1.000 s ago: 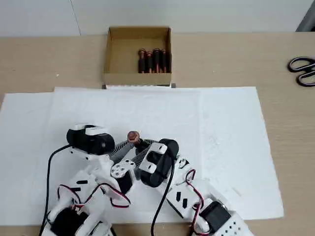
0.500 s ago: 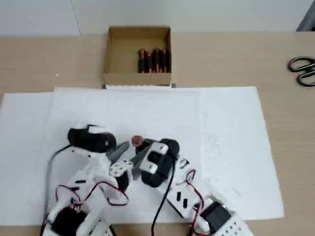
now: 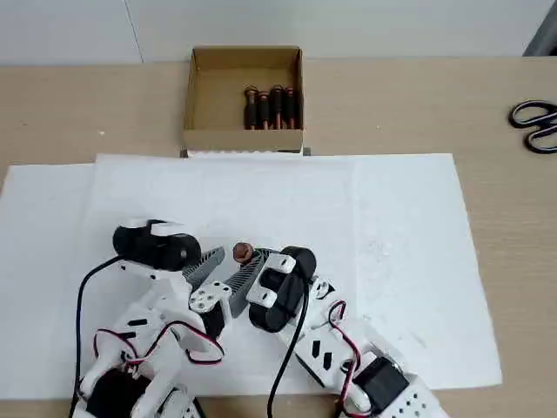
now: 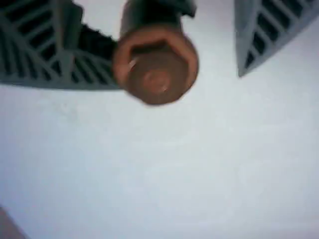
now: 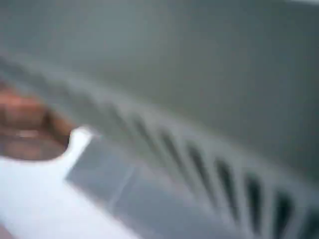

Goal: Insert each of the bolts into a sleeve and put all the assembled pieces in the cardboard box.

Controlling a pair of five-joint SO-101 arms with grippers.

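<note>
On the white sheet (image 3: pixel 392 226), bolt (image 3: pixel 243 252) head-up, left end effector (image 3: pixel 224 264) beside it spread open, gripping nothing, right end effector (image 3: pixel 252 261) at bolt, grip not discernible, four assembled pieces (image 3: pixel 271 106) in cardboard box (image 3: pixel 213 109).

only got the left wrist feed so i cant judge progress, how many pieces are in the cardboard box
Observer: Four assembled pieces lie side by side in the cardboard box.
Operator: where is the box from this bolt
Observer: The bolt is over the white sheet; the box sits beyond the sheet's far edge.
Operator: anything else out there
Observer: Scissors lie at the table's right edge.
</note>
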